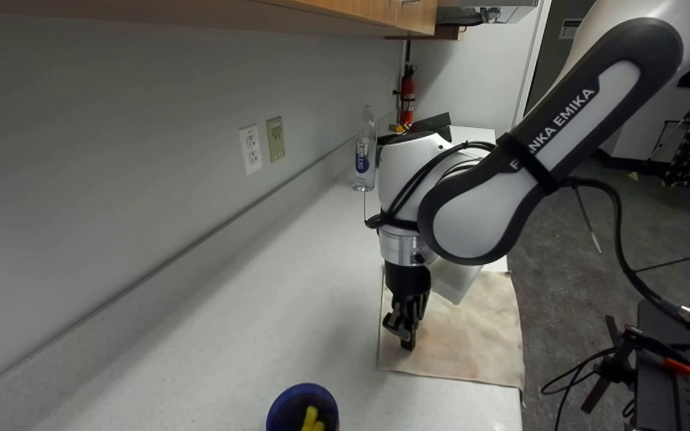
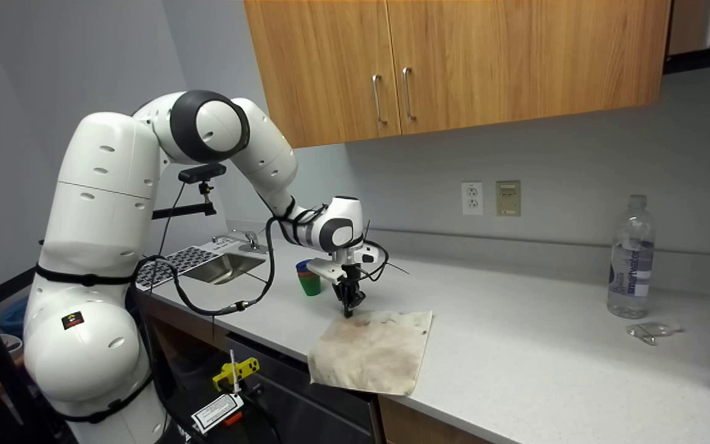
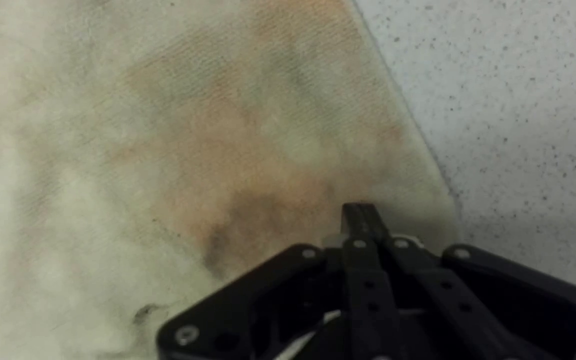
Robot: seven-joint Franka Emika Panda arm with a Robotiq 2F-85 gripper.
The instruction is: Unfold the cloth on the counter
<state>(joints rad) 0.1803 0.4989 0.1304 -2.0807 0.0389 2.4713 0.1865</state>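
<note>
In an exterior view, the cloth lies flat on the white counter and the gripper points down at it. In an exterior view, a bit of the cloth hangs over the front edge, and the counter holds cups and a bottle too. In the wrist view, the jaws are squeezed together over the cloth, near its edge

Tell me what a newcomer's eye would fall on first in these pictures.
Most likely the big white robot arm, which reaches over the white counter in both exterior views. Next, at its end, the black gripper, shut and pointing down at the stained beige cloth, which partly overhangs the counter's front edge. A clear bottle stands at the right in an exterior view.
</note>
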